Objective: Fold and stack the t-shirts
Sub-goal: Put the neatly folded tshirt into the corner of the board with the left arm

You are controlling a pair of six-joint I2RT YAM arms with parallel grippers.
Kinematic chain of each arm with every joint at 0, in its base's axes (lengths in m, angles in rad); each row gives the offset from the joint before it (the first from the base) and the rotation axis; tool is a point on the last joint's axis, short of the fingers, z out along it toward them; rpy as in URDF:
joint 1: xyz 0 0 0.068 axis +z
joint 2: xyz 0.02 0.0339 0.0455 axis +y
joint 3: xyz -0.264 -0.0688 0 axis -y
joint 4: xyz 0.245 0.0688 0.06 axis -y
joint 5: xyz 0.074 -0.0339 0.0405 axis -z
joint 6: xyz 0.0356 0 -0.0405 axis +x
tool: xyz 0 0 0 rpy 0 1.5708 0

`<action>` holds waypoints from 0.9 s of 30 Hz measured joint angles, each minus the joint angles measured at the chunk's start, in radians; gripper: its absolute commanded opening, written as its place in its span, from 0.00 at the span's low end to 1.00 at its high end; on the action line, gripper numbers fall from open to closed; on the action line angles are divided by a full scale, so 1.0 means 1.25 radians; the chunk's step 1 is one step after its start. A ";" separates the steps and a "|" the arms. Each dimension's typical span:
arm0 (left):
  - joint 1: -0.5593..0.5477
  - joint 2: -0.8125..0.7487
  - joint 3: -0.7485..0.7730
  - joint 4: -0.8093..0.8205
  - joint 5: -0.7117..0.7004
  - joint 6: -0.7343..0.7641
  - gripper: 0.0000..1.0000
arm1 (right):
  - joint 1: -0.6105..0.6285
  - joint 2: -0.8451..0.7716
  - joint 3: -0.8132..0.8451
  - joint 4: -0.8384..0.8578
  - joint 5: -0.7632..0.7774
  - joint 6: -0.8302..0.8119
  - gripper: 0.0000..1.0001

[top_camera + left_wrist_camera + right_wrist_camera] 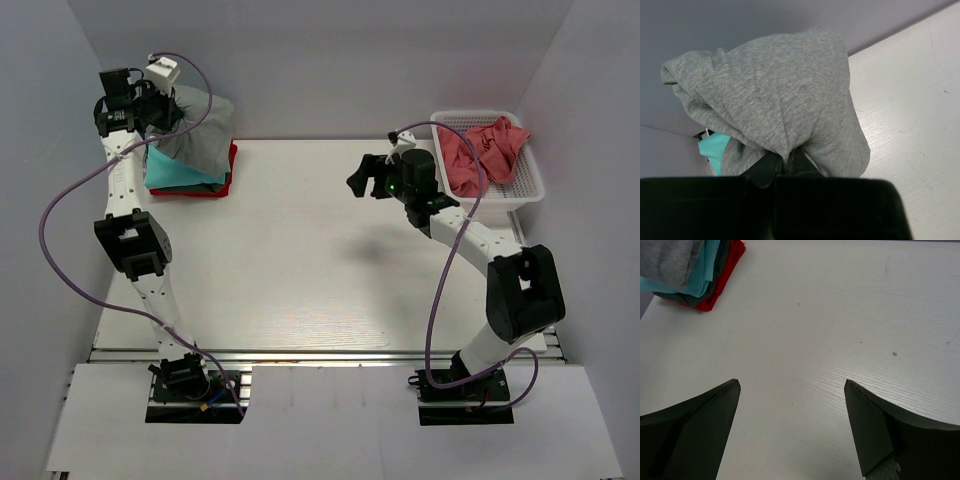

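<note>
My left gripper (160, 112) is shut on the folded grey t-shirt (200, 135) and holds it over the stack at the table's far left corner; in the left wrist view the grey t-shirt (775, 95) bunches at the closed fingertips (785, 159). Under it lie a teal t-shirt (180, 175) and a red t-shirt (215, 187), which also show in the right wrist view as teal (702, 275) and red (722, 277). A coral-pink t-shirt (485, 150) lies crumpled in the basket. My right gripper (362, 180) is open and empty above the table's middle, as the right wrist view (792, 390) shows.
The white mesh basket (530, 185) stands at the far right of the table (300, 260), just behind my right arm. Grey walls close in the left, back and right sides. Purple cables loop beside both arms.
</note>
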 measured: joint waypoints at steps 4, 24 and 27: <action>0.027 0.021 0.003 0.035 0.013 -0.019 0.00 | 0.010 0.010 0.024 -0.011 0.009 -0.002 0.90; 0.095 0.179 0.006 0.136 -0.127 -0.099 0.93 | 0.039 0.061 0.113 -0.098 0.073 -0.028 0.90; 0.095 0.179 0.007 0.151 -0.160 -0.123 0.99 | 0.042 0.069 0.123 -0.104 0.074 -0.028 0.90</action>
